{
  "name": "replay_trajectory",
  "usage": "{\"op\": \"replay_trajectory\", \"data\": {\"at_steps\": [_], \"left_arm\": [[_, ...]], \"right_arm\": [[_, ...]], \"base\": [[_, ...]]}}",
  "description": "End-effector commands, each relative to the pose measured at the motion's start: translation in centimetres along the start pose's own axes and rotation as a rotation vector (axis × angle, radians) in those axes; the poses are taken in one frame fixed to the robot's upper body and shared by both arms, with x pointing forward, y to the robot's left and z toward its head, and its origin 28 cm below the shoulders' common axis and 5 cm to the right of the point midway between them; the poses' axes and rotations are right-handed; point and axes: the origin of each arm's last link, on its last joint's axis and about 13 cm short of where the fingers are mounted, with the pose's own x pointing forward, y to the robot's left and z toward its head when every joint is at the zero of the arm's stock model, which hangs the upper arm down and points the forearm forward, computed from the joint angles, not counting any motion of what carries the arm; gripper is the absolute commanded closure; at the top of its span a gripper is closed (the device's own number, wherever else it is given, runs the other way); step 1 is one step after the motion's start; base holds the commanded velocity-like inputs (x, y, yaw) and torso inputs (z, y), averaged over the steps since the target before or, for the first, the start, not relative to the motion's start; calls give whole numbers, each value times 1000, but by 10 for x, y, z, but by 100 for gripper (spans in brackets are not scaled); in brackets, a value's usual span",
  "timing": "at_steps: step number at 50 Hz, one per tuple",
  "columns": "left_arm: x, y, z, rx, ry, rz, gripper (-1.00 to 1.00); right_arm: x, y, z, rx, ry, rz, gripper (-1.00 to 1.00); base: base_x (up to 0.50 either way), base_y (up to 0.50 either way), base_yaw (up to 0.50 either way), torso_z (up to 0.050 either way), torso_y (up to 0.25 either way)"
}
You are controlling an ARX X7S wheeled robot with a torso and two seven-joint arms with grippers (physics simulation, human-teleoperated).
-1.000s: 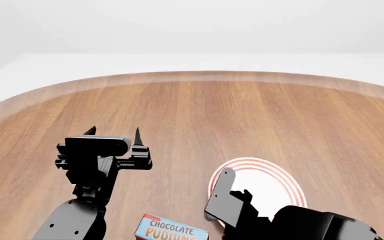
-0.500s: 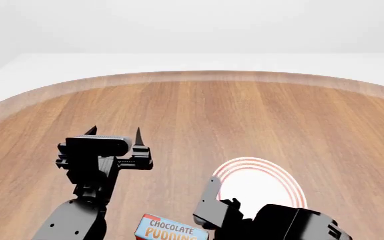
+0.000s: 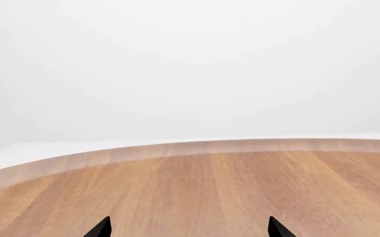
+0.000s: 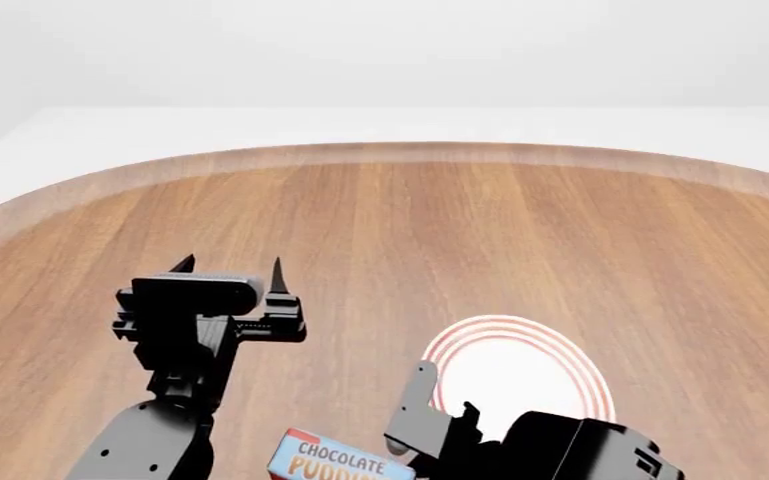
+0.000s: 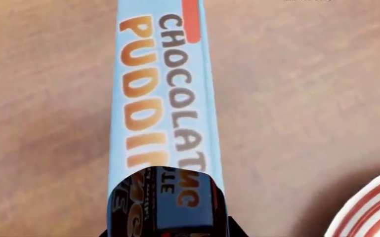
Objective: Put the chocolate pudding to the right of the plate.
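The chocolate pudding (image 4: 340, 459) is a carton with a blue edge and orange and dark grey letters, lying on the table at the near edge of the head view. In the right wrist view its blue edge (image 5: 163, 98) runs lengthwise away from my right gripper (image 5: 168, 233). That gripper's jaws stand on either side of the carton's near end, open. In the head view the right gripper (image 4: 440, 405) sits between the carton and the plate (image 4: 524, 365), a white plate with red rings just right of the carton. My left gripper (image 4: 229, 266) is open and empty, held above the table to the left.
The round wooden table (image 4: 491, 220) has a raised rim at the back, with white floor beyond it. The plate's ringed rim (image 5: 374, 207) shows at a corner of the right wrist view. The left wrist view shows only bare wood (image 3: 196, 187), the white beyond it and the left gripper's two fingertips (image 3: 101, 228).
My right gripper has moved left from over the plate's edge toward the carton and now straddles its end. The carton, plate and left arm have not moved.
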Motion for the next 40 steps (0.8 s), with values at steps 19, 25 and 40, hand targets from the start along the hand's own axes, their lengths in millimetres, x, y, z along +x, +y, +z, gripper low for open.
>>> {"op": "replay_trajectory", "data": {"at_steps": [19, 25, 40], "left_arm": [[1, 2, 1, 0, -4, 6, -100], [0, 2, 1, 0, -5, 8, -100], [1, 3, -1, -3, -3, 13, -100]], "right_arm": [[-46, 8, 16, -69, -116, -86, 100], [-48, 4, 16, -49, -120, -111, 100], [-102, -33, 7, 282, -183, -427, 100]], "base": [[0, 0, 0, 0, 0], [0, 0, 0, 0, 0], [0, 0, 0, 0, 0]]}}
